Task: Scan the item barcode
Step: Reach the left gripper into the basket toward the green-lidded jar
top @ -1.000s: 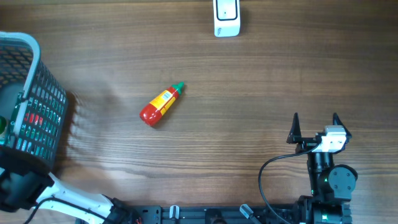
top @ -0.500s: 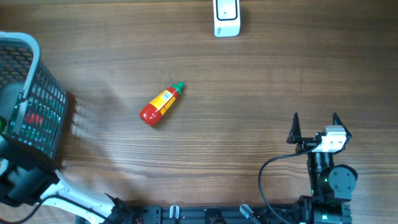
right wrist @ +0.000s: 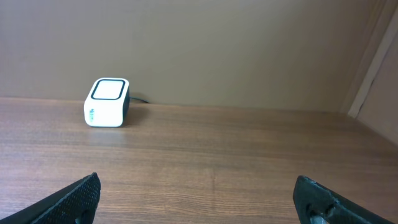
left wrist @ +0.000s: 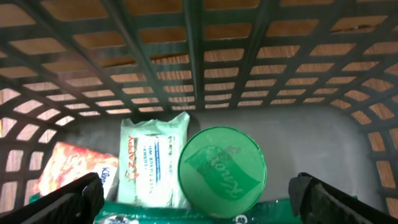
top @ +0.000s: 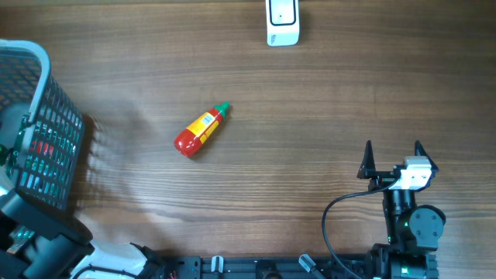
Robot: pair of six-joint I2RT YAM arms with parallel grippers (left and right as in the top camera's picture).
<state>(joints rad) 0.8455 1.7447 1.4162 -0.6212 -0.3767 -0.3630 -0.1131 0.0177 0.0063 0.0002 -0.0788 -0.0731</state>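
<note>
Small red bottle [top: 201, 130] with a green cap and yellow label lay on its side on the wooden table [top: 310, 101], left of centre in the overhead view. Cap end pointed up and right, base down and left. Nothing touched it; both arms were well apart from it.

White scanner [top: 282, 22] sat at the far edge of the table, upright. In the right wrist view it stood to the left, with a dark cable behind it.

Right claw [top: 393, 145] rested near the robot's side of the table, at the right. Its fingers stood wide apart and held nothing. The right wrist view showed only bare wood between them.

Left claw [left wrist: 199, 199] was at the dark mesh basket [top: 46, 132], which stood at the left edge of the table. In the overhead view the arm's body showed below the basket. The left wrist view looked into the basket. Fingers were spread wide at both lower corners, gripping nothing.

Inside the basket: a round green lid [left wrist: 222, 171], a white-and-green tissue pack [left wrist: 152, 162] touching its left side, and an orange packet [left wrist: 74, 171] further left. A green item lay under them, mostly hidden.
</note>
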